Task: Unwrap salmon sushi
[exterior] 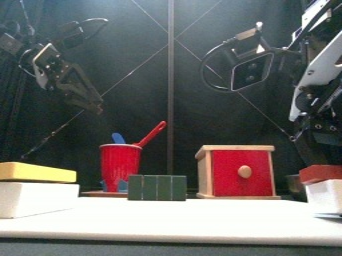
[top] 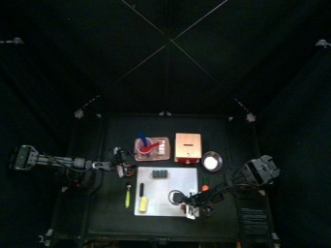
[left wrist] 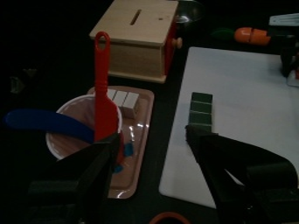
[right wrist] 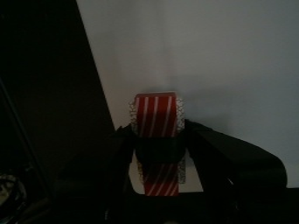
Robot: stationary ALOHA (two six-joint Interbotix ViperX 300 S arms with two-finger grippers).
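**A:** Where does it stand, and what should you worry about?

**B:** The salmon sushi [right wrist: 158, 114], a small red-and-white striped piece on speckled rice with a dark band round it, lies on the white mat [right wrist: 211, 61] toward the front right of the surface. Your right gripper [right wrist: 162, 131] straddles it, jaws spread to either side. I can't tell if the pads touch it. Your left gripper [left wrist: 158, 175] hangs wide open and empty, well apart, over the tray [left wrist: 138, 175] holding the red plastic cup [left wrist: 82, 118].

**A:** So the risks?

**B:** As I judge it, three. If you close hard, you crush the piece instead of catching the band. If you pinch off-centre, it may skid on the smooth mat. And peeling probably needs both grippers, so your left arm must cross over. Swing low and you could clip the cup, or the red spatula [left wrist: 103, 83] and blue utensil [left wrist: 47, 122] standing in it, or nudge the dark green block [left wrist: 201, 109].

**A:** And the count?

**B:** One sushi, one cup, one spatula, one blue utensil, one green block of four segments, one wooden box [left wrist: 135, 31] and one yellow marker [top: 128, 199].
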